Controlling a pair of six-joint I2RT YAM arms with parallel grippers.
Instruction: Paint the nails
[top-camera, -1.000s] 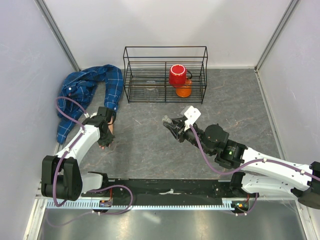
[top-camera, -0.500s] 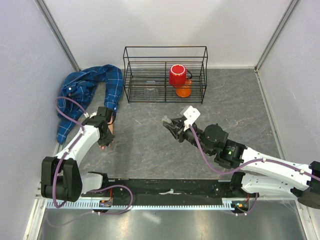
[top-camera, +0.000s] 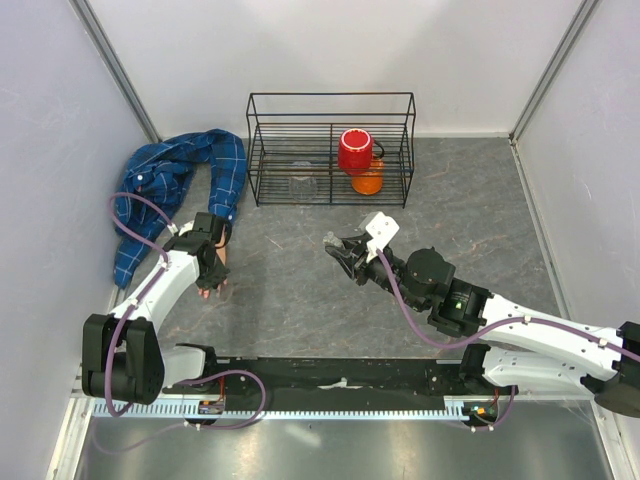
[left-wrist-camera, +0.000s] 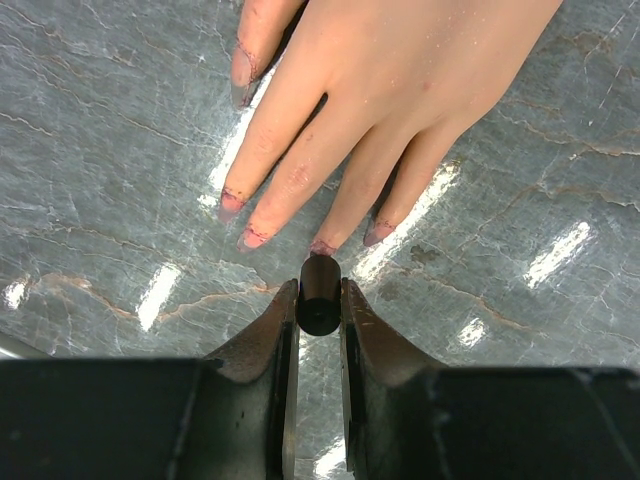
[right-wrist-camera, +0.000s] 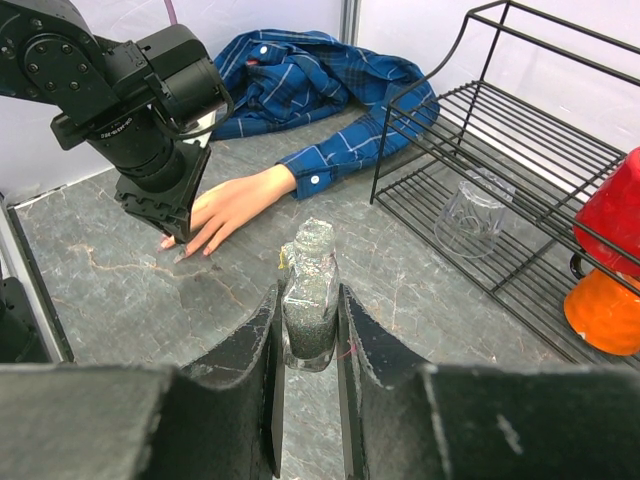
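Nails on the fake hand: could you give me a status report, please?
Left gripper shut on dark applicator, tip at the nails. Right gripper shut on glitter bottle. Nail edges stained pink. Nothing in the way.

My left wrist view cuts the hand (left-wrist-camera: 420, 80) off past the knuckles. From above, my left gripper (top-camera: 210, 272) hides most of it, the nails (left-wrist-camera: 246, 238) too small to tell.

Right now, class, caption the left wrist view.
Left gripper pinches a small dark cap close to the fake hand's pink-smudged nails.
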